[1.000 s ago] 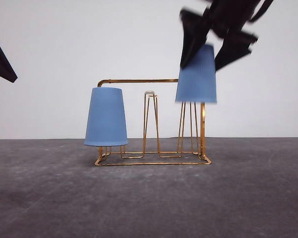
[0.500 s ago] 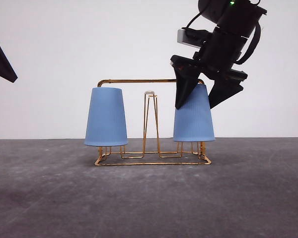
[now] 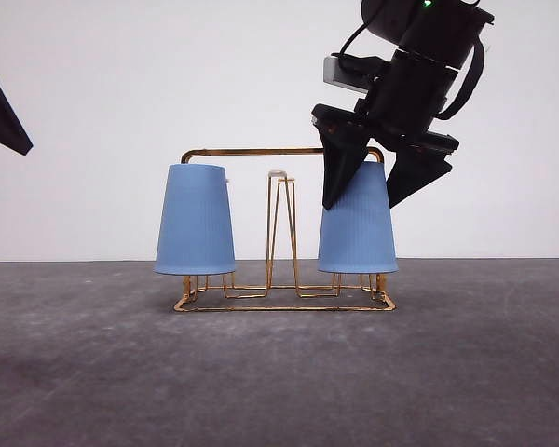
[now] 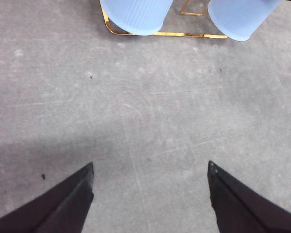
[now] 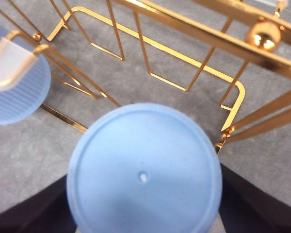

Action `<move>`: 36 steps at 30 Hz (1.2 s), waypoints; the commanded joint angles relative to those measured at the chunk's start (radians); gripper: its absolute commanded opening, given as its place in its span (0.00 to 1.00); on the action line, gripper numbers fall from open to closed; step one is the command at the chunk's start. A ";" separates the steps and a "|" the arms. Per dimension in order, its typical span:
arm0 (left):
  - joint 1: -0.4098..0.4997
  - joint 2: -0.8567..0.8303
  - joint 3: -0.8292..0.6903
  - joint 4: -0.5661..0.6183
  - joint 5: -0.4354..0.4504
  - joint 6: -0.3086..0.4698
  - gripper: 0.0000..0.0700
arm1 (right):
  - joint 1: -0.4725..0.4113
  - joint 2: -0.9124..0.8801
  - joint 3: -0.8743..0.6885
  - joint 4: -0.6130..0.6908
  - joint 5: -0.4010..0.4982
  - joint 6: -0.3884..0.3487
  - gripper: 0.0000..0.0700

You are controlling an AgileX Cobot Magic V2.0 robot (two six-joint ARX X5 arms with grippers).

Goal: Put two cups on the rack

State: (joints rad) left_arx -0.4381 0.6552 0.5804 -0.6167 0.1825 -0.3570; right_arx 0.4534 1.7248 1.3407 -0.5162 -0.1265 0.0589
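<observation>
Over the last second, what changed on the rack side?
The right gripper lowered its cup from above the peg tips down over the rack's right-hand pegs; its fingers remain at the cup's sides. The other cup stayed on the left-hand pegs, and the left gripper stayed open, away.

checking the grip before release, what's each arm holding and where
Right gripper has its fingers on the upper sides of the right cup, near its upturned base. Left gripper holds nothing.
</observation>
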 commanded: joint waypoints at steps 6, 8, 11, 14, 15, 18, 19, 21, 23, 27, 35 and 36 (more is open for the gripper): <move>-0.003 0.004 0.002 0.010 -0.002 -0.003 0.62 | 0.008 0.006 0.017 0.000 0.001 0.008 0.84; -0.003 0.004 0.002 0.010 -0.002 -0.003 0.62 | 0.004 -0.006 0.017 -0.005 0.000 0.008 0.85; -0.003 0.004 0.002 0.010 -0.002 -0.003 0.62 | 0.000 -0.044 0.019 -0.025 0.001 0.008 0.85; -0.003 0.004 0.002 0.010 -0.002 -0.003 0.62 | 0.000 -0.110 0.023 -0.067 0.000 0.008 0.85; -0.003 0.004 0.002 0.010 -0.002 -0.003 0.62 | 0.000 -0.136 0.023 -0.087 0.000 0.008 0.85; -0.003 0.004 0.002 0.010 -0.002 -0.003 0.62 | 0.001 -0.220 0.023 -0.187 -0.003 0.008 0.85; -0.003 0.004 0.002 0.010 -0.002 -0.003 0.62 | 0.001 -0.246 0.023 -0.231 -0.002 0.008 0.84; -0.003 0.004 0.002 0.010 -0.002 -0.003 0.62 | 0.001 -0.293 0.017 -0.299 0.000 0.007 0.84; -0.003 0.004 0.002 0.009 -0.002 -0.003 0.62 | 0.001 -0.346 -0.019 -0.317 0.004 0.007 0.84; -0.003 0.004 0.002 0.009 -0.002 -0.003 0.62 | 0.001 -0.494 -0.199 -0.175 0.002 0.007 0.84; -0.003 0.004 0.002 0.010 -0.002 0.000 0.62 | 0.001 -0.773 -0.559 0.051 -0.004 0.014 0.84; -0.003 0.004 0.002 0.010 -0.002 0.001 0.62 | 0.001 -0.800 -0.590 0.065 -0.004 0.018 0.84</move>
State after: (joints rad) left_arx -0.4381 0.6552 0.5804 -0.6167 0.1825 -0.3569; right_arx 0.4500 0.9319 0.7605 -0.4684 -0.1303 0.0611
